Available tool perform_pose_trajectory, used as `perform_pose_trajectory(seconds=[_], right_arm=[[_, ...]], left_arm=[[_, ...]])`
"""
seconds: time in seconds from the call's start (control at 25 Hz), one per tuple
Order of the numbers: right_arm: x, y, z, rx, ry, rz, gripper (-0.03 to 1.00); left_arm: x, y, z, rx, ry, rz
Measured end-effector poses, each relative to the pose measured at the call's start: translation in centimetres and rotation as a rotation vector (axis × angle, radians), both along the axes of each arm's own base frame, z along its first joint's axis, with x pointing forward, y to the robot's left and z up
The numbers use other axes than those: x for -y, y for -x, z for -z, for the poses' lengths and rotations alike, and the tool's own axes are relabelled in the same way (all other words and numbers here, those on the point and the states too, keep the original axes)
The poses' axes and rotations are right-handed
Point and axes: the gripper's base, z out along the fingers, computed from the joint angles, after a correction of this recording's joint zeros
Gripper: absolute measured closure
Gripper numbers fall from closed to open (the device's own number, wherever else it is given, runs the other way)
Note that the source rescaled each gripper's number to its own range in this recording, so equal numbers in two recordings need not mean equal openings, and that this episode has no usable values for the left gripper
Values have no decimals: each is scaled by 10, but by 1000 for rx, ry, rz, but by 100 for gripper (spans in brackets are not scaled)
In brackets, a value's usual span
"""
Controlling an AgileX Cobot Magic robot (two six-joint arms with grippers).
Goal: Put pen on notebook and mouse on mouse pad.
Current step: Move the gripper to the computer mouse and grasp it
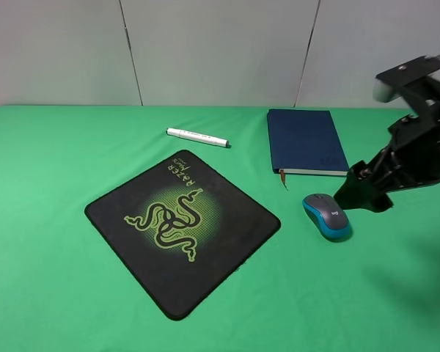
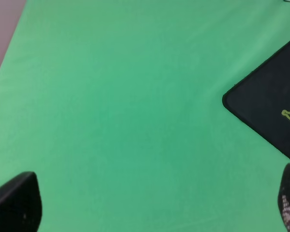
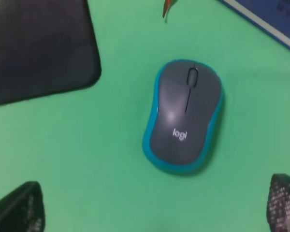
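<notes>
Mouse step, approach. Right fingers (image 3: 24,210) released and empty, poised over the Logitech mouse (image 3: 183,116), which lies on the green bench (image 1: 51,147) beside the Razer mouse pad (image 1: 227,242). Left fingers (image 2: 17,203) likewise released. Pen (image 1: 196,137) lies off the notebook (image 1: 306,141). Next move probably calls for descending and closing on the mouse's blue sides.

Smooth plastic mouse (image 3: 183,116), matt mouse pad (image 1: 235,227)

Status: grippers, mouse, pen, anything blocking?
Right gripper open near mouse, not touching. Left gripper open over bare cloth. Mouse off mouse pad, pen off notebook. Nothing blocking mouse.
</notes>
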Motion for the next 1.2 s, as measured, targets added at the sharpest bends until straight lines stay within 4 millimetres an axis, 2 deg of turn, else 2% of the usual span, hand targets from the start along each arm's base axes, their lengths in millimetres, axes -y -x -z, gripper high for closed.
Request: perform_pose_trajectory(seconds=[0.4, 0.72, 1.0, 1.2], right_arm=[[-10, -30, 41, -62, 19, 36, -3], [-14, -44, 78, -149, 35, 93, -3], [-15, -53, 98, -160, 53, 120, -3], [-15, -61, 105, -158, 81, 139, -3]], left_arm=[[0, 0, 0, 0, 0, 0], [0, 0, 0, 0, 0, 0], [0, 0, 0, 0, 0, 0], [0, 0, 0, 0, 0, 0]])
